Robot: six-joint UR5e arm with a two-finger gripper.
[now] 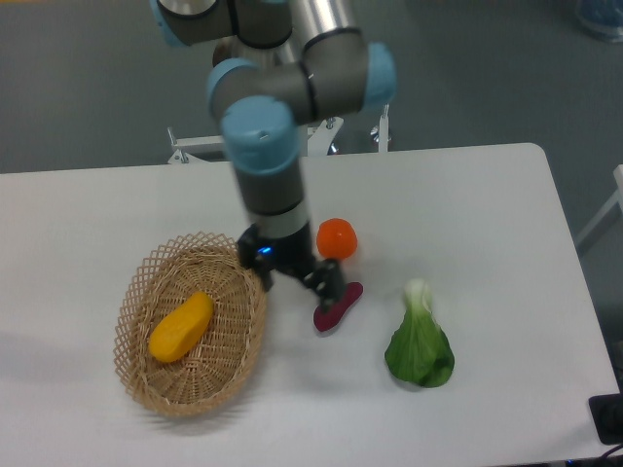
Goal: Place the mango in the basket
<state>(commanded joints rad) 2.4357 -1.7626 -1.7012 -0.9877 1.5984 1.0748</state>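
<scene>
Camera shows mango (181, 328) in basket (136, 373); fingers (329, 285) seemingly parted, empty

the mango (181, 327) lies loose inside the basket (136, 379), tilted with its orange end low left. the gripper (296, 284) hangs empty with jaws apart, right of the basket rim, beside the purple vegetable (338, 305). an orange fruit (337, 238) and a leafy green (420, 341) sit on the white table (487, 214).

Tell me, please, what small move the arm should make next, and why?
Probably just stop: the mango already lies inside the basket, and the open, empty gripper hangs well clear of the purple vegetable.
</scene>
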